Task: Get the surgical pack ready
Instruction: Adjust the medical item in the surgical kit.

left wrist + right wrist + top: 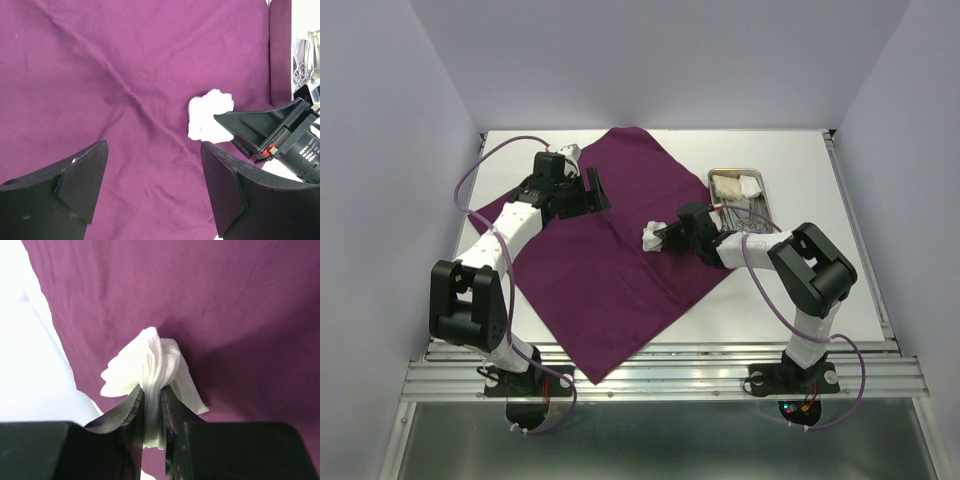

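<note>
I had the gauze wad (150, 365) pinched by a thin fold in my right end effector (152, 396), low over the right part of the purple cloth (600, 270). So slim a bite could slip and drop it askew, or the fingers might snag the cloth. My left end effector (154, 147) hung with its jaws apart over the cloth's left part. The only writing, white print on the right end effector's body, was too small to read.

We can make out just one piece of print: a few lines of tiny white lettering (306, 153) on the black body of the right gripper (225, 131), seen from the left wrist. The letters are too small and blurred for us to read a word or a brand. From above and from the right wrist we find no text, number or sign that can be read.
</note>
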Action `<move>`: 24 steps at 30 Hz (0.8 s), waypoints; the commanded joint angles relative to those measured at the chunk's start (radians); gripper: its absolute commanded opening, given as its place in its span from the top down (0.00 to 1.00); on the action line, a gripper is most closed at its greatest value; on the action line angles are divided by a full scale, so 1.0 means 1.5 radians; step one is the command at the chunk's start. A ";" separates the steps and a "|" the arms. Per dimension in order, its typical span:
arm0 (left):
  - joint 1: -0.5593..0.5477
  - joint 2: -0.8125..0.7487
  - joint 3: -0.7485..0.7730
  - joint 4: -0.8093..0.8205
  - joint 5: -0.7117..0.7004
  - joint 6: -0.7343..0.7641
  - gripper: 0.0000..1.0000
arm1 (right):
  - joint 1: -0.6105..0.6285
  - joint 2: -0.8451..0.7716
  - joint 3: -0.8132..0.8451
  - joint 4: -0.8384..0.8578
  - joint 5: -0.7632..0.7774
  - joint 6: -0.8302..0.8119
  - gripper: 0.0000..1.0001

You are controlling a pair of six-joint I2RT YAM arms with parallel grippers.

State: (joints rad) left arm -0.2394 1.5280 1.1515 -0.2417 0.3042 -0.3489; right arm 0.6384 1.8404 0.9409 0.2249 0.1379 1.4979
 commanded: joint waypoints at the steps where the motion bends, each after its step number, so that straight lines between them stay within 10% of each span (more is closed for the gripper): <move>1: 0.005 -0.037 -0.009 0.004 -0.005 0.013 0.14 | 0.011 0.003 0.022 0.055 -0.002 0.017 0.99; 24: 0.005 -0.039 -0.017 0.007 -0.002 0.016 0.14 | 0.017 0.016 0.001 0.037 0.001 0.041 0.94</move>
State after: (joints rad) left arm -0.2340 1.5208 1.1381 -0.2478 0.3019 -0.3443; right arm 0.6510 1.8454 0.9409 0.2756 0.1261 1.5352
